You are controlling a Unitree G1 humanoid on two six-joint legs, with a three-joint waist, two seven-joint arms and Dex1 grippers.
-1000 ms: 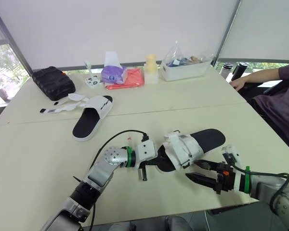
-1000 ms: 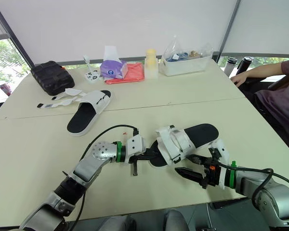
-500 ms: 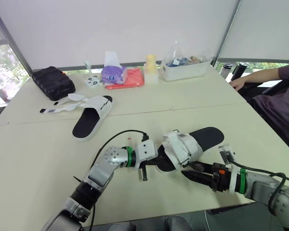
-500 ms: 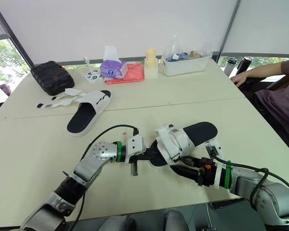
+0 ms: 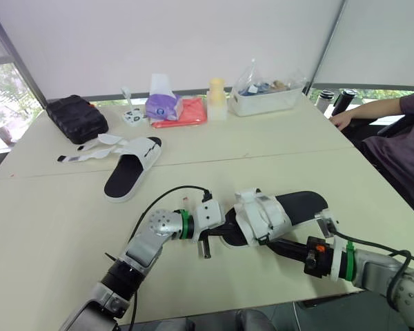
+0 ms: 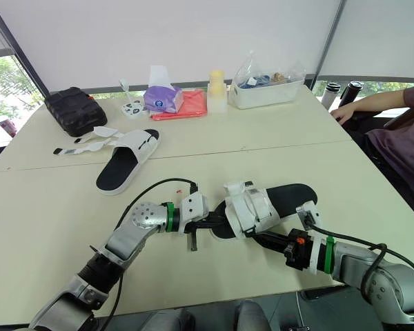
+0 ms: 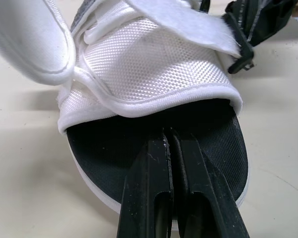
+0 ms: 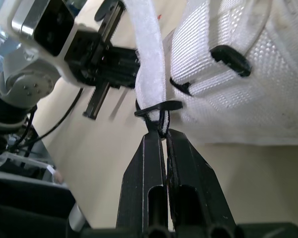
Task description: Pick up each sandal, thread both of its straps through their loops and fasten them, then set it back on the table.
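Right wrist view: the right claw (image 8: 161,133) has its two fingers pinched together on the end of a white strap, just past a thin black loop (image 8: 159,106) at the side of the near sandal (image 8: 238,99). The strap (image 8: 149,54) comes down to that loop, and its end has already passed through. The left claw (image 7: 169,144) is clamped shut on the black footbed at the sandal's open end, just under the edge of the white mesh upper, and steadies the shoe. Seen from the head, this sandal lies low over the desk (image 5: 48,227) between the two arms, with the left claw at its nine o'clock end and the right claw at about five o'clock. The sole may be touching the desk, but I cannot tell. Its upper looks partly wrapped, with one band lying across through a second black loop, so I judge the first sandal to be mid-fastening: one strap probably done, the other being threaded or pulled tight. After that it has to be pressed closed and set down. The second sandal (image 5: 131,169) sits well apart at about ten o'clock, flat on the desk, its loose straps (image 5: 83,152) splayed out to the side, so all of its work appears undone. Beyond it, at eleven o'clock, rests a black case (image 5: 76,118). Overall the task seems less than half complete.
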